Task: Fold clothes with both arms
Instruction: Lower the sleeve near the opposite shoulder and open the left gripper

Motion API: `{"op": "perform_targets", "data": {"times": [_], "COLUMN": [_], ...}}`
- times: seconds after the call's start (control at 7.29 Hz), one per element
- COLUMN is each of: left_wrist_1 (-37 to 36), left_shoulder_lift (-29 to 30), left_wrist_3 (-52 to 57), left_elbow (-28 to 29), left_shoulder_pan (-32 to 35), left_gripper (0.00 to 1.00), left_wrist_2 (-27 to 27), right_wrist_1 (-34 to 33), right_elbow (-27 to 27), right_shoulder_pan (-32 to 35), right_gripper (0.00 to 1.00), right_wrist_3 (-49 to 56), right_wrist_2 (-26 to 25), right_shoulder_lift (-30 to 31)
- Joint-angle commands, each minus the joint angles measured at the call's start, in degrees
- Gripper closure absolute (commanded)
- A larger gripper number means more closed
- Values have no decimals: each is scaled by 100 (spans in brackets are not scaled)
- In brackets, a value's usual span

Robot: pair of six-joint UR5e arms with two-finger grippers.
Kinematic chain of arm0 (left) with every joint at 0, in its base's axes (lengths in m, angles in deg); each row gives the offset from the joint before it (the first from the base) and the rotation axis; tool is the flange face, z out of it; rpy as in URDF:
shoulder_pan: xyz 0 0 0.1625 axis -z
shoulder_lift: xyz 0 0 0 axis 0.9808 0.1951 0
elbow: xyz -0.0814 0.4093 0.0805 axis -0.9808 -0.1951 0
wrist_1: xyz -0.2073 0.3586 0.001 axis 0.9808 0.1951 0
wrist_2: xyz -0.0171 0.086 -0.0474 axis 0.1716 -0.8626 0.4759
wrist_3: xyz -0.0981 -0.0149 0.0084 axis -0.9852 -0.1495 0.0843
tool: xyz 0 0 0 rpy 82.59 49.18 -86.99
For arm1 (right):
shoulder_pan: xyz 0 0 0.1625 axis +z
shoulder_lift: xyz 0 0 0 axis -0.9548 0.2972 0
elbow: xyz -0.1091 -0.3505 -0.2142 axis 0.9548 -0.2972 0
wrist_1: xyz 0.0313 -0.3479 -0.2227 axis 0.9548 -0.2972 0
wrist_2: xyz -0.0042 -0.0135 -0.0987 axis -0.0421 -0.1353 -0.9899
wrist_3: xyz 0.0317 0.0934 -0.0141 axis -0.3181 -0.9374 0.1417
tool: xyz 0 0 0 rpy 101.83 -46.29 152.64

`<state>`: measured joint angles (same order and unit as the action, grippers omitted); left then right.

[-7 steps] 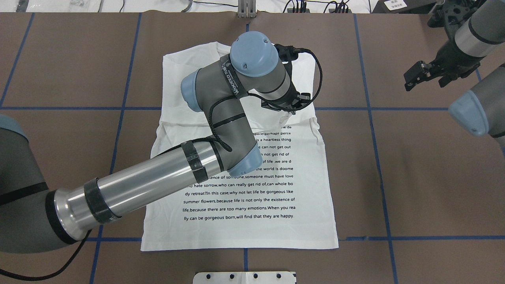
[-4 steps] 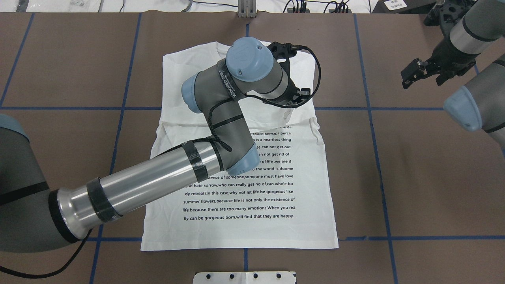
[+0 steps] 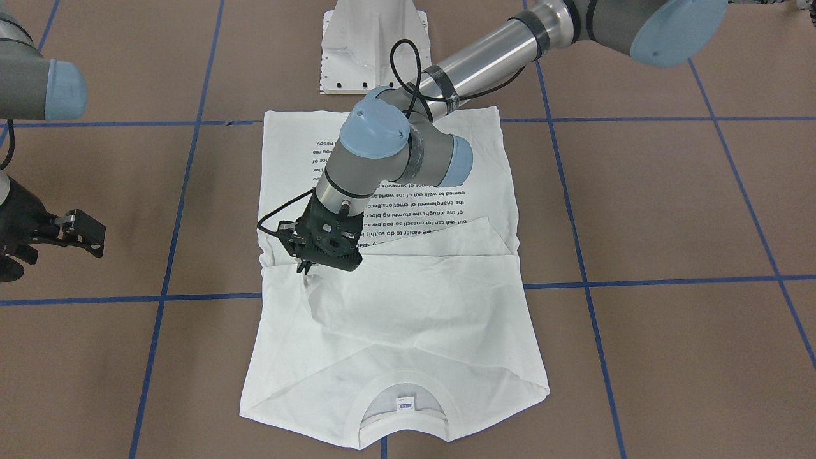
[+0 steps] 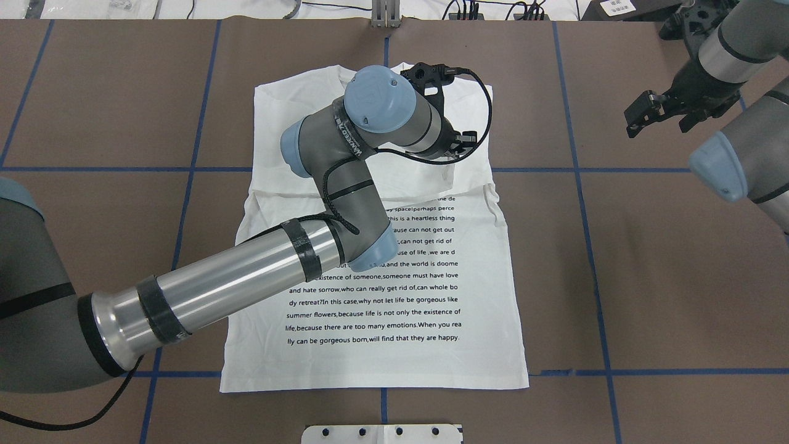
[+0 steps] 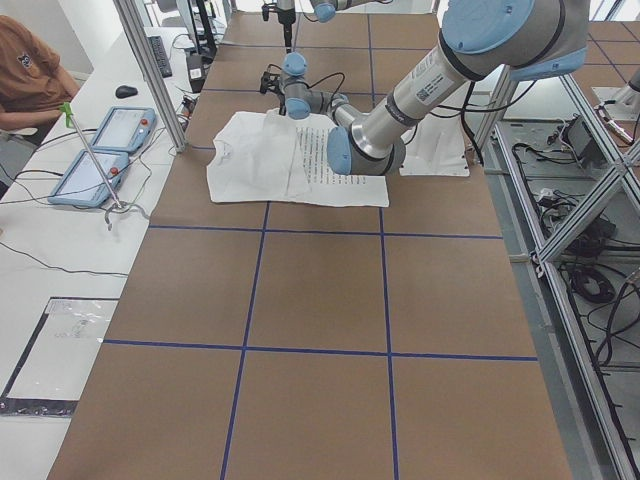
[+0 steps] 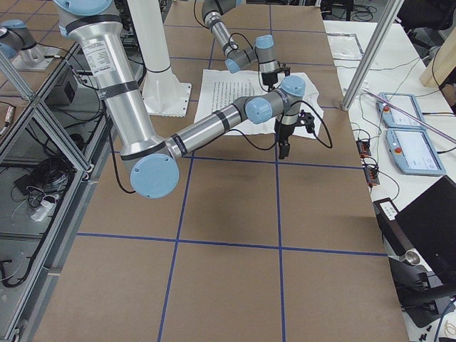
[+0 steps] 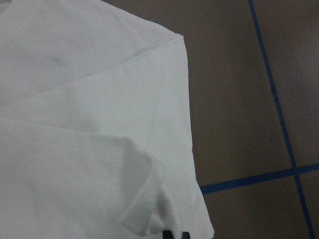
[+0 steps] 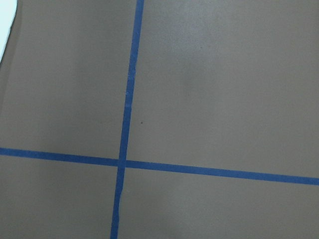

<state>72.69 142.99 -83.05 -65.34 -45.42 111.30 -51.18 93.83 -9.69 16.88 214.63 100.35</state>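
The white T-shirt [image 4: 376, 308] lies flat on the brown table, printed text up. Its collar [image 3: 401, 408] is at the far end, and both sleeves are folded in over the chest. My left gripper [image 3: 305, 268] hangs low over the folded part by the shirt's right edge. Its fingers are shut on a raised hem of the sleeve [image 7: 144, 219], and a crease in the cloth [image 3: 315, 299] runs up to the tips. My right gripper [image 4: 662, 117] hovers open and holds nothing, well off the shirt over bare table at the far right.
The white pedestal base [image 3: 373, 48] stands at the near edge behind the shirt's hem. Blue tape lines [image 4: 579, 169] grid the brown table. A seated person [image 5: 30, 70] and two tablets [image 5: 100, 150] are at a side desk past the table's far edge.
My left gripper has moved toward the collar end, with the pinched cloth in it. The right gripper has drifted a little farther back.
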Motion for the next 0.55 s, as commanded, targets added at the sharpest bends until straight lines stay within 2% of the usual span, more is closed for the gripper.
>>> {"op": "perform_targets", "data": {"times": [0.0, 0.41], "left_wrist_1": [16, 139], "left_shoulder_lift": [7, 25], "left_wrist_3": [-3, -11], "left_elbow": [-3, -55], "left_shoulder_pan": [-10, -1], "left_gripper": [1, 0], "left_wrist_2": [-7, -7], "right_wrist_1": [390, 542], "right_elbow": [-305, -386], "right_shoulder_pan": [9, 0], "right_gripper": [0, 0], "right_wrist_3": [0, -26], "right_wrist_2": [5, 14], "right_shoulder_lift": [-3, -12]}}
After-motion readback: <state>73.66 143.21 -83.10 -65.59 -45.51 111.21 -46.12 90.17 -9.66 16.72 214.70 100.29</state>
